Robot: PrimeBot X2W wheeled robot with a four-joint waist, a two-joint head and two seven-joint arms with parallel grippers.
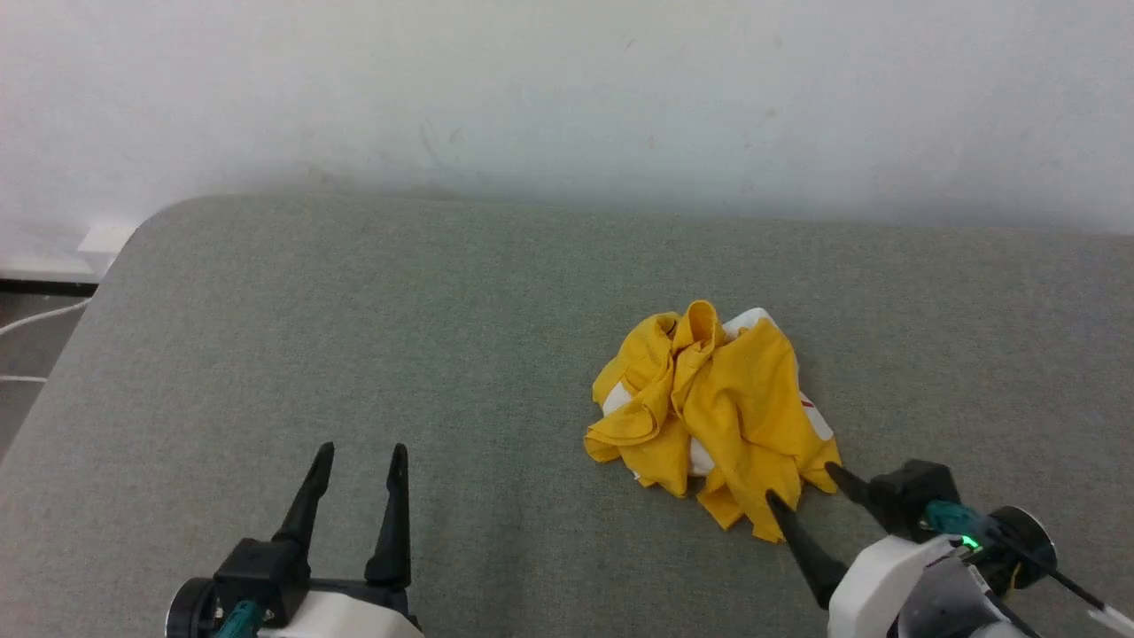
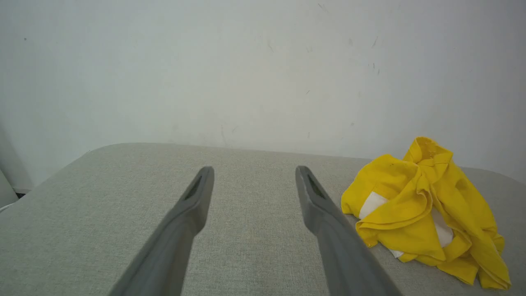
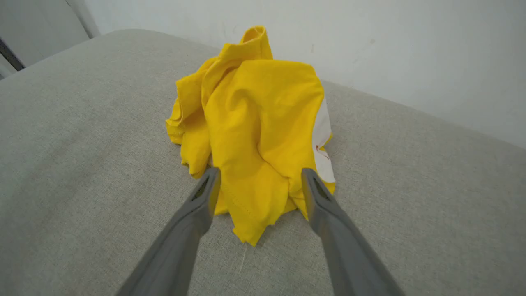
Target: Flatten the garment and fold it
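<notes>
The garment [image 1: 709,408] is a mustard-yellow T-shirt with white patches, lying in a crumpled heap right of centre on the grey-green padded surface [image 1: 354,337]. My right gripper [image 1: 802,485] is open in the air short of the heap's near edge, with no fold between its fingers. In the right wrist view the garment [image 3: 254,119] fills the middle and the right gripper [image 3: 259,176] is still short of its nearest fold, the jaws not closed on it. My left gripper [image 1: 361,454] is open over bare padding at the lower left. Seen from the left wrist, the left gripper [image 2: 254,170] is empty and the garment [image 2: 423,205] lies to its right.
A white wall [image 1: 567,89] rises directly behind the padded surface. The surface's rounded left corner [image 1: 151,221] drops to a floor with a white cable [image 1: 35,319]. Bare padding stretches left of the heap.
</notes>
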